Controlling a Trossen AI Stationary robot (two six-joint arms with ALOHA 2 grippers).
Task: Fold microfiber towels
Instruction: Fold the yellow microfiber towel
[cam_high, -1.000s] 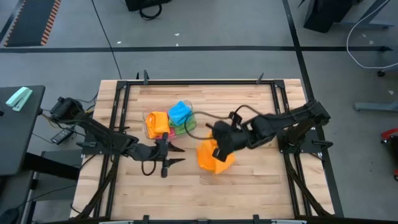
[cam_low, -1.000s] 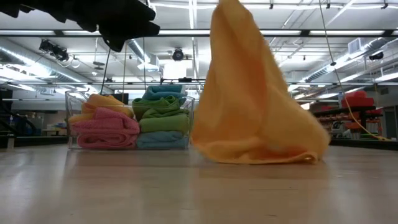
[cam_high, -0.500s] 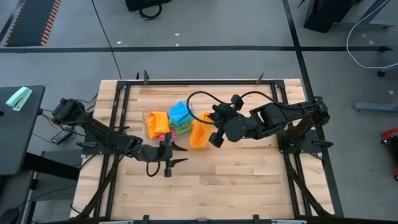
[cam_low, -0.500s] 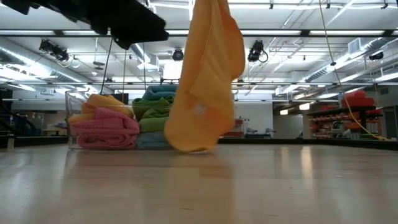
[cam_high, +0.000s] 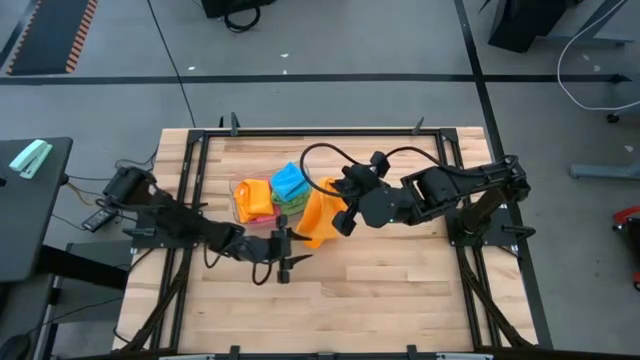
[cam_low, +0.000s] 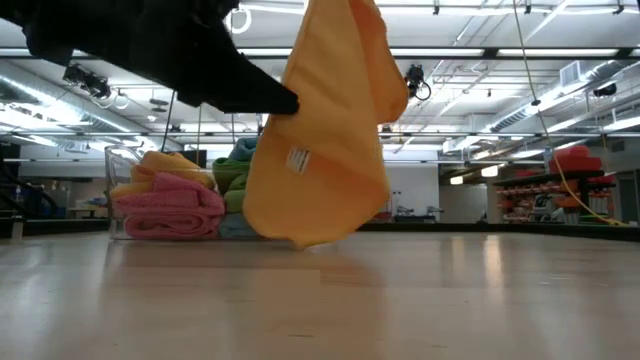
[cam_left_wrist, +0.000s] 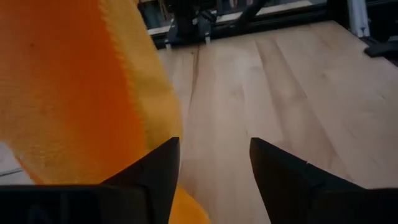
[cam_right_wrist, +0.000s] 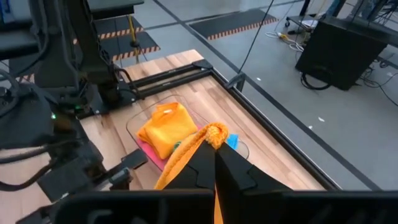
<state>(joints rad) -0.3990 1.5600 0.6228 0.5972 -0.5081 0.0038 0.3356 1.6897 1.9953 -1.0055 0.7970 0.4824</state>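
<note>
So the orange microfiber towel (cam_high: 317, 220) is hanging in the air over the middle of the table (cam_high: 400, 290), pinched at its top edge by the right gripper (cam_high: 337, 192), fingers clamped tight on the cloth. There's a little white tag (cam_low: 297, 160) on it, and the bottom hem is just about at the wood. The left gripper (cam_high: 291, 249) is right beside the towel's lower edge, fingers spread apart, nothing in them. Behind the towel, toward the far edge, the clear plastic tub (cam_high: 242, 188) holds folded towels (cam_low: 172, 205) in pink, orange, green and blue.
</note>
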